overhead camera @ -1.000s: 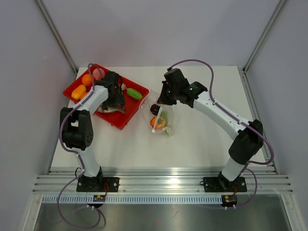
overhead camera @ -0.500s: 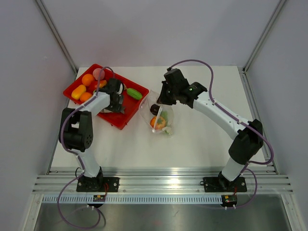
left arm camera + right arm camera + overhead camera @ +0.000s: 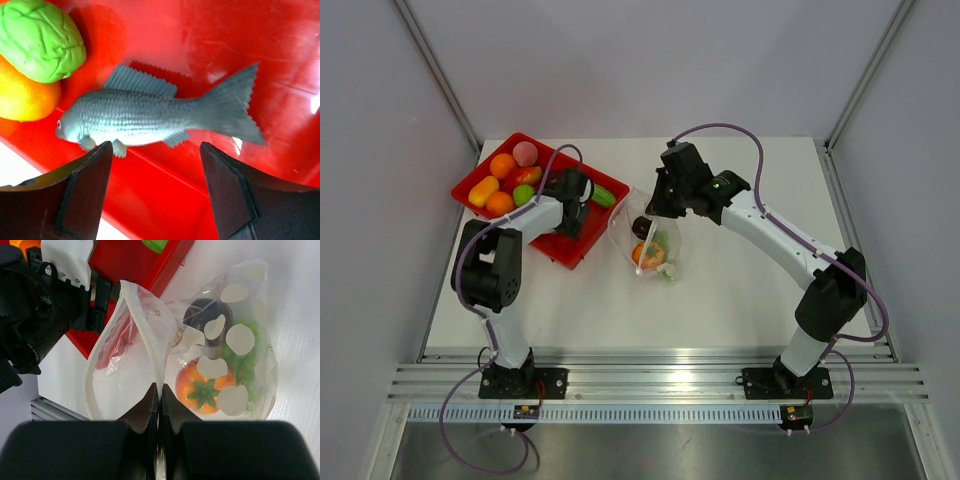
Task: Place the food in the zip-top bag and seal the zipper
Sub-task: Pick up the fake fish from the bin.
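Observation:
The clear zip-top bag (image 3: 652,243) lies mid-table with its mouth held up and gaping. My right gripper (image 3: 159,390) is shut on the zipper (image 3: 156,357) strip at the mouth's edge. An orange tomato (image 3: 202,386), a dark purple eggplant (image 3: 202,315) and a green piece (image 3: 246,362) are inside the bag. My left gripper (image 3: 156,150) is open low over the red tray (image 3: 165,30), with nothing between its fingers. A grey toy fish (image 3: 145,116) lies just beyond the fingertips. A green piece (image 3: 42,40) and an orange one (image 3: 22,97) sit next to the fish.
The red tray (image 3: 563,250) stands at the back left, with several more food pieces (image 3: 502,166) in its far-left half and a green one (image 3: 604,196) at its right corner. In the right wrist view, the left arm (image 3: 40,310) is close beside the bag's mouth.
My left gripper has moved right across the tray toward the bag, uncovering the food at the tray's left. The right gripper and the bag have not moved.

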